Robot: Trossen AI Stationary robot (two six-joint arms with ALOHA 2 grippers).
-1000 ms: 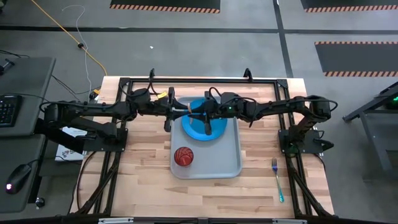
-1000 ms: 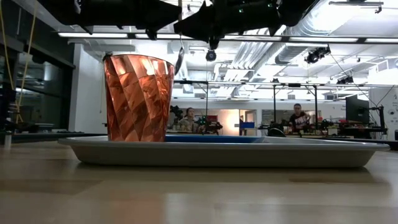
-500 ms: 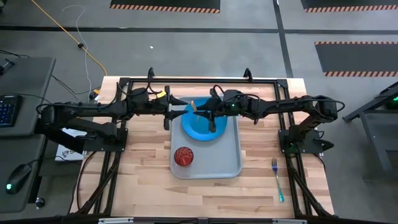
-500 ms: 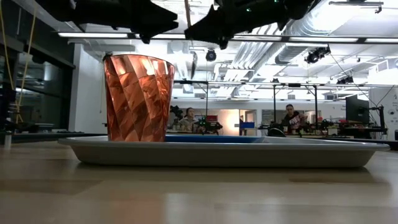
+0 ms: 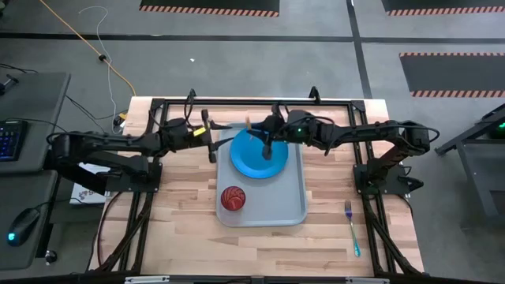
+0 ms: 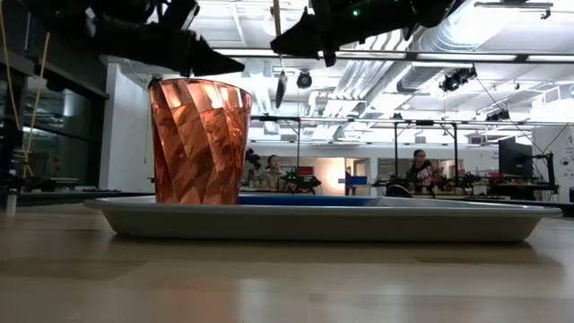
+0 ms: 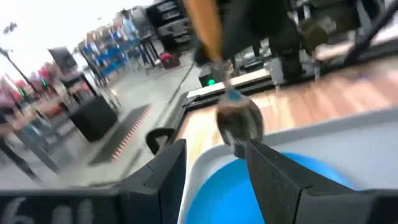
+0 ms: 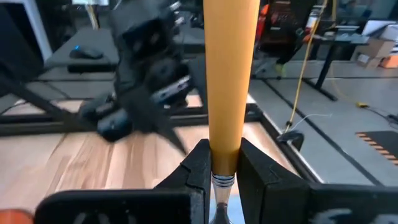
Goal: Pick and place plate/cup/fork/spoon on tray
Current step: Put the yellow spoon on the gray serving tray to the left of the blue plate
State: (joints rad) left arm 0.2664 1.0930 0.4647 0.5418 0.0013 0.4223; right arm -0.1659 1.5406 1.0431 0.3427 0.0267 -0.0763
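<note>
- Right gripper (image 8: 224, 171): we record its fingers (image 8: 198, 168) clenched on the spoon (image 8: 231, 74), just above the metal collar where the orange-yellow handle ends. The handle rises between the fingers; the silver bowl (image 7: 239, 121) hangs below them.
- Spoon, high view (image 5: 248, 123): held in the air above the far rim of the plate (image 5: 259, 156), clear of it, with the right gripper (image 5: 267, 126) just beside.
- Left gripper (image 7: 214, 168): we note its fingers (image 7: 163, 171) released and spread, gripping nothing. The spoon's bowl hangs just beyond the fingertips, in line with the gap between them. In the high view this gripper (image 5: 215, 140) sits off the tray's far left corner.
- Plate: blue, flat on the far half of the tray (image 5: 293, 207), below both sets of fingers.
- Cup (image 5: 232, 198): red, upright on the tray's near left part, well apart from either gripper.
- Fork (image 5: 352, 229): teal-handled, on the bare table right of the tray, well apart from both grippers.
</note>
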